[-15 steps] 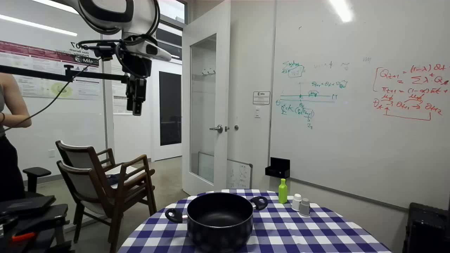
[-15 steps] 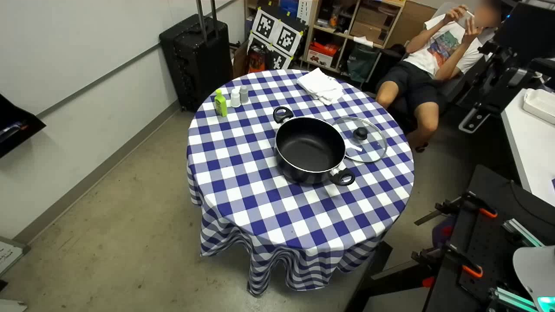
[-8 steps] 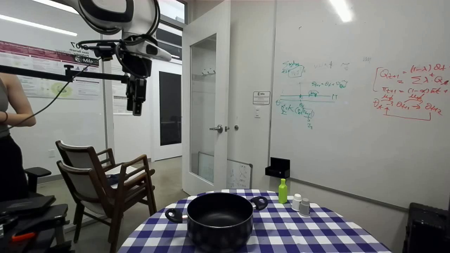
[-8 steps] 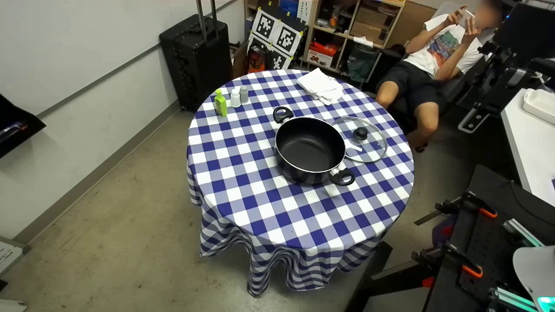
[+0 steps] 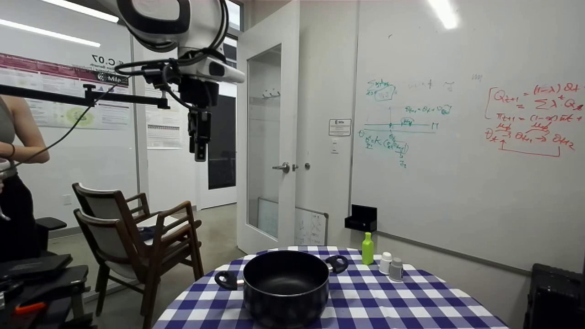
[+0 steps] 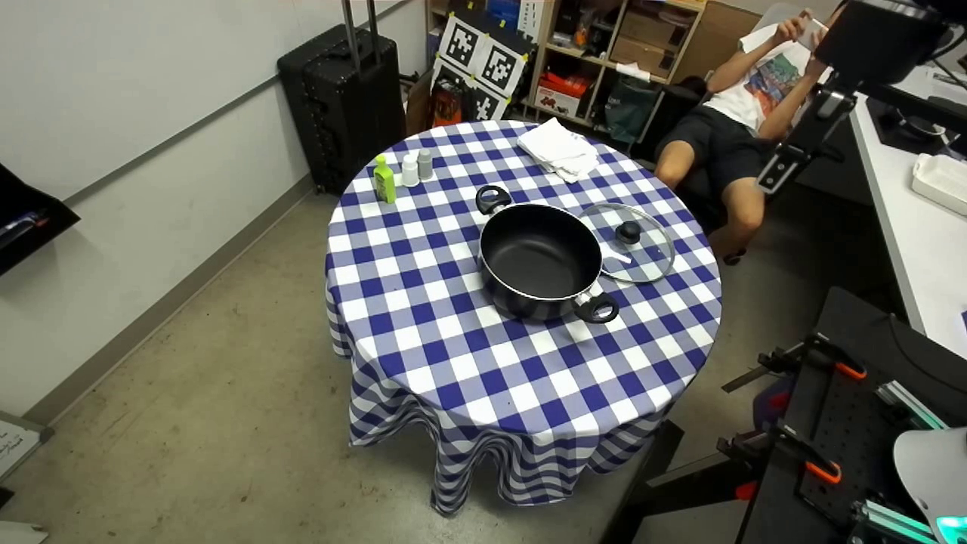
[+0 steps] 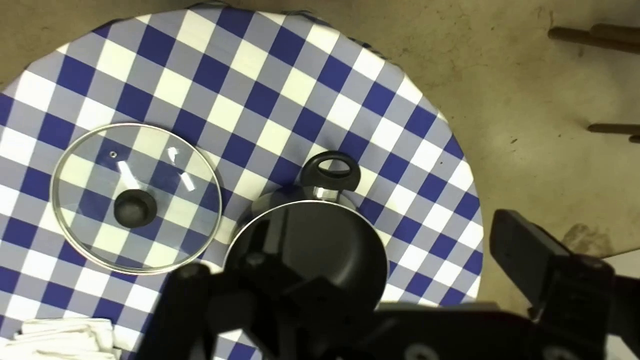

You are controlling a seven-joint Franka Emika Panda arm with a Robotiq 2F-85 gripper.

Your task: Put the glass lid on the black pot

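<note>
The glass lid [image 6: 650, 261] lies on the checked tablecloth beside the pot, black knob up. It shows whole in the wrist view [image 7: 165, 240], left of the pot. The black pot [image 6: 540, 261] stands upright and uncovered on the table; it also shows in an exterior view [image 5: 285, 301] and in the wrist view [image 7: 330, 240]. The lid does not show in that exterior view. My gripper [image 7: 387, 225] is open and empty, its fingers wide apart, high above the table. In the exterior views the gripper [image 5: 199, 157] hangs pointing down, off to the side of the pot.
A green bottle [image 6: 384, 181], a white shaker [image 6: 410, 171] and a grey shaker [image 6: 425, 165] stand near the table's edge. A folded white cloth [image 6: 559, 151] lies beyond the lid. A person [image 6: 755, 98] sits behind the table. A black horizontal bar [image 5: 128, 98] is near the arm.
The arm stays still at first, then moves toward the table and slightly down, rightward in one exterior view and leftward in the other. The lid and pot have not moved.
</note>
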